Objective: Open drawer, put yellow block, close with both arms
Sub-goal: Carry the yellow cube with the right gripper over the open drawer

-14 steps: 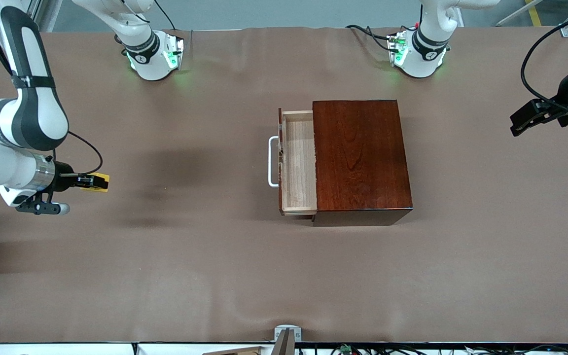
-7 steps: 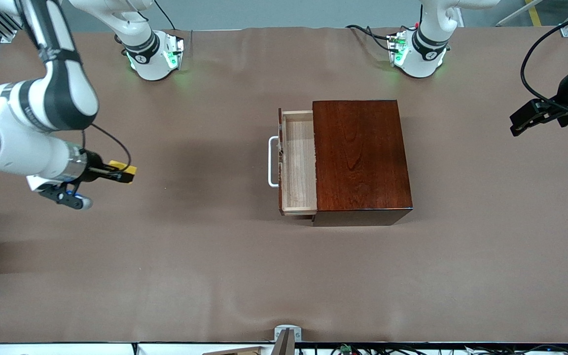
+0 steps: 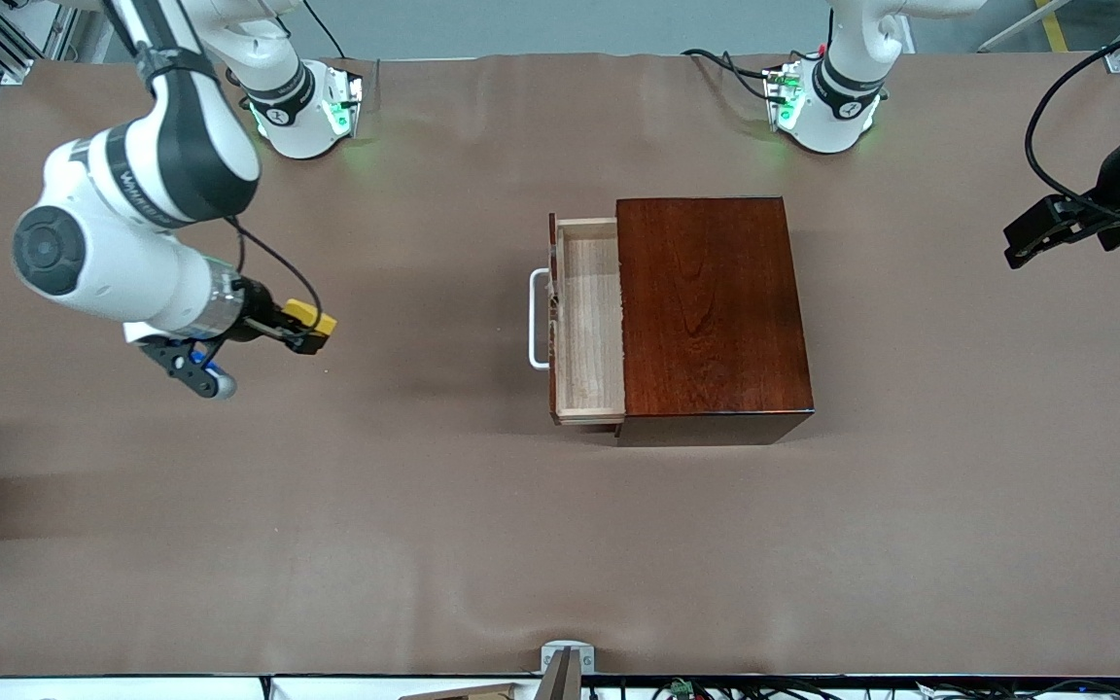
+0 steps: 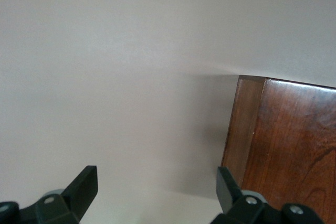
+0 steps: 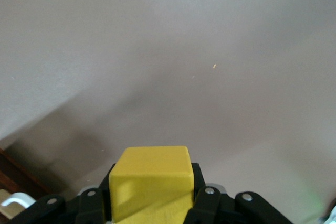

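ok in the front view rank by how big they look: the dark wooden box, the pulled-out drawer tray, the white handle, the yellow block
1. Dark wooden box
2. Drawer tray
3. White handle
4. Yellow block: it is held up in the air in the right tool, nearer the camera than the table, so it may look somewhat larger than it is.
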`<state>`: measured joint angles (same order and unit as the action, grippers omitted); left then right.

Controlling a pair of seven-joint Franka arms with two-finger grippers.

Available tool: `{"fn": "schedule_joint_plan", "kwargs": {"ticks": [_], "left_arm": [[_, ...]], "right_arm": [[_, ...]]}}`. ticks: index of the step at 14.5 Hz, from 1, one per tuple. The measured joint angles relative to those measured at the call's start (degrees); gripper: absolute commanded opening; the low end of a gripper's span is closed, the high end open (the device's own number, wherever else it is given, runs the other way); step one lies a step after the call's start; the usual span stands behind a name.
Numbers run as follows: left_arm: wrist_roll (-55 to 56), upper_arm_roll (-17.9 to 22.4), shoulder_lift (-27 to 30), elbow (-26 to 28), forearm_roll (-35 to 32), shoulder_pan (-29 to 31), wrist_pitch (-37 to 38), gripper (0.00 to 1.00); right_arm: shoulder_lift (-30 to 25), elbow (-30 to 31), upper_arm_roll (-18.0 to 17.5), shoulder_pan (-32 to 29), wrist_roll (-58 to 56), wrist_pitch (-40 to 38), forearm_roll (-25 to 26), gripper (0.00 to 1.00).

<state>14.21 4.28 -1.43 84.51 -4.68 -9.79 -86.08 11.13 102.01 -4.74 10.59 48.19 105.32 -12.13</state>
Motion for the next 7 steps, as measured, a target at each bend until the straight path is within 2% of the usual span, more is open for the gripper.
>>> {"fn": "schedule_joint_plan", "kwargs": {"ticks": [7], "left_arm": [[0.0,-0.2,0.0,0.1,0.0,0.0,0.2,1.00]], "right_arm": [[0.0,-1.7,0.0,11.5,23.5,1.8,-0.2,0.00]]}}
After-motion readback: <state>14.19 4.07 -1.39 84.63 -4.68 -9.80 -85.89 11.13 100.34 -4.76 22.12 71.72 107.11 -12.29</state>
